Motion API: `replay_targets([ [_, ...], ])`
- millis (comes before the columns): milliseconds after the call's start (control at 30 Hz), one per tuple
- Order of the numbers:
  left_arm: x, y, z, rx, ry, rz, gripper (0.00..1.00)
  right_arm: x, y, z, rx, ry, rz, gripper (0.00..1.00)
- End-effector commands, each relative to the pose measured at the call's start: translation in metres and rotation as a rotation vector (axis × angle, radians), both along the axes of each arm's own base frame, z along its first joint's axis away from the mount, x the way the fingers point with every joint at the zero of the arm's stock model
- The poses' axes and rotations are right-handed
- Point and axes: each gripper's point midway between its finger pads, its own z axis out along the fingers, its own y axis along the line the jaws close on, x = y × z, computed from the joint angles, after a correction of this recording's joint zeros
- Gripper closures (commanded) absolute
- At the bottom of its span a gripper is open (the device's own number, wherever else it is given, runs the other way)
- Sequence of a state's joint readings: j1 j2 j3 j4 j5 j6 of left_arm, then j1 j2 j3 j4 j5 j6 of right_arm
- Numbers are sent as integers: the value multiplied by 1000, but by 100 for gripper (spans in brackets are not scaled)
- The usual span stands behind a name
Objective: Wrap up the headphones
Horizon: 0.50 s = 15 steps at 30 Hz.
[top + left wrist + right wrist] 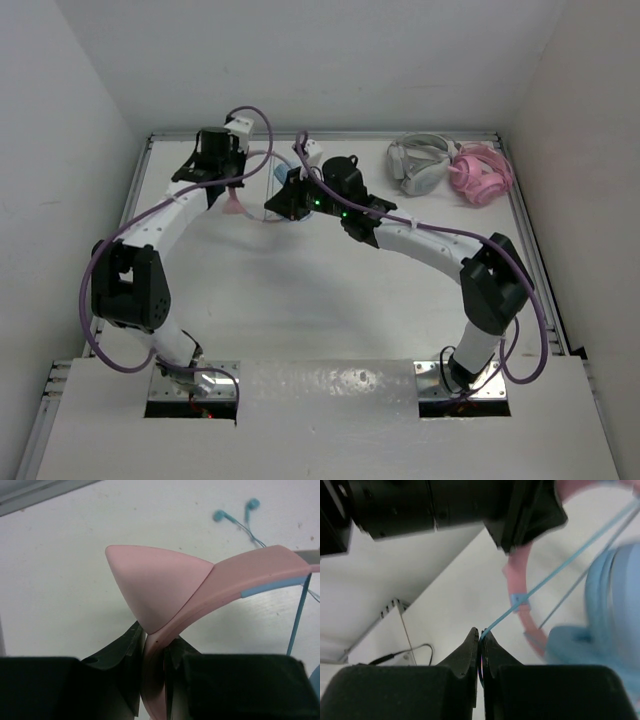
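Note:
The headphones are held above the back middle of the table. My left gripper (157, 650) is shut on the pink headband (250, 575), just below a pink ear-like bump (155, 585). In the top view this gripper (234, 192) holds the band's pink part (232, 207). My right gripper (481, 637) is shut on the thin light blue cable (555, 575), which runs taut up to the right past the headband (517, 597). A light blue ear cup (612, 615) is blurred at the right. In the top view the right gripper (283, 203) hides most of the ear cups.
Grey-white headphones (418, 163) and all-pink headphones (481, 173) lie at the back right. Small teal earbuds (235, 511) lie on the white table beyond the headband. White walls enclose the table on three sides.

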<state>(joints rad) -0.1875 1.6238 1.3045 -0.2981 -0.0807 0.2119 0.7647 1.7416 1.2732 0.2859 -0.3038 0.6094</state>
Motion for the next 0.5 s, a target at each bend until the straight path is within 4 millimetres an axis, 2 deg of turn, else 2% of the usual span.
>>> replay_targets([
  [0, 33, 35, 102, -78, -320, 181, 100, -45, 12, 27, 9, 27, 142, 97],
  [100, 35, 65, 131, -19, -401, 247, 100, -23, -20, -5, -244, -36, 6, 98],
  [133, 33, 74, 138, 5, -422, 280, 100, -10, -43, -23, -375, -32, -97, 98],
  [200, 33, 82, 150, 26, -450, 294, 100, -3, -52, -20, -428, -66, -128, 99],
  [300, 33, 75, 149, -5, -437, 261, 100, -24, -22, -5, -287, -63, 31, 100],
  [333, 34, 67, 145, -39, -425, 232, 100, -38, -1, 13, -174, -91, 143, 100],
  [400, 33, 56, 135, -77, -394, 191, 100, -48, 19, 16, -106, -87, 196, 100],
  [433, 32, 52, 131, -101, -381, 182, 100, -46, 28, 27, -63, -130, 199, 100],
  [467, 31, 49, 124, -113, -358, 171, 100, -46, 34, 30, -43, -152, 206, 100],
])
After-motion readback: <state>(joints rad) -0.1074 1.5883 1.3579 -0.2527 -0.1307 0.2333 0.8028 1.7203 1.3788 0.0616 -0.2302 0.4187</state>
